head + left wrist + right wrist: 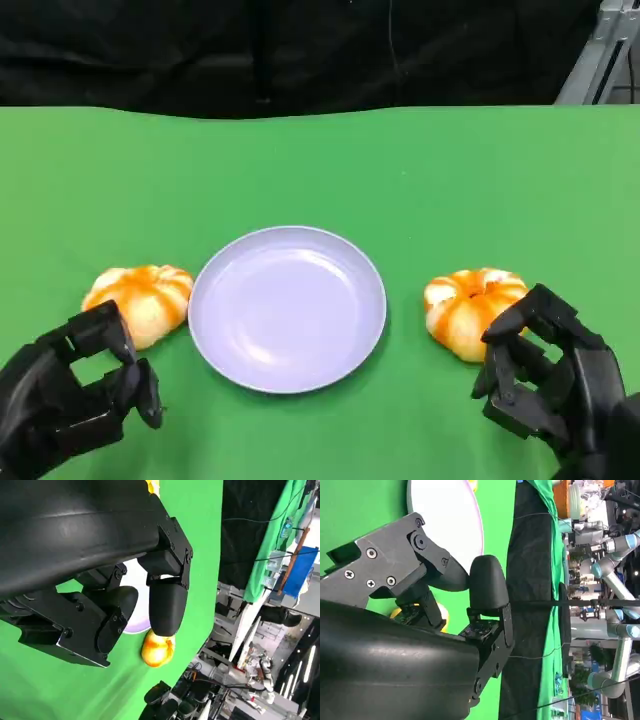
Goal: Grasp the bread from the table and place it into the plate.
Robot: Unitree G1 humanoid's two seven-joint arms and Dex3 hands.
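Head view: a pale lavender plate (pixel 288 308) sits at the centre of my green table (pixel 320 170), with nothing in it. One bread roll (pixel 141 302) lies just left of the plate, a second bread roll (pixel 470 310) to its right — both on the cloth. My left hand (pixel 70 395) hovers beside the first roll, fingers curled but parted, holding nothing. My right hand (pixel 545 375) sits just beside the second — fingers bent, apart, gripping nothing.
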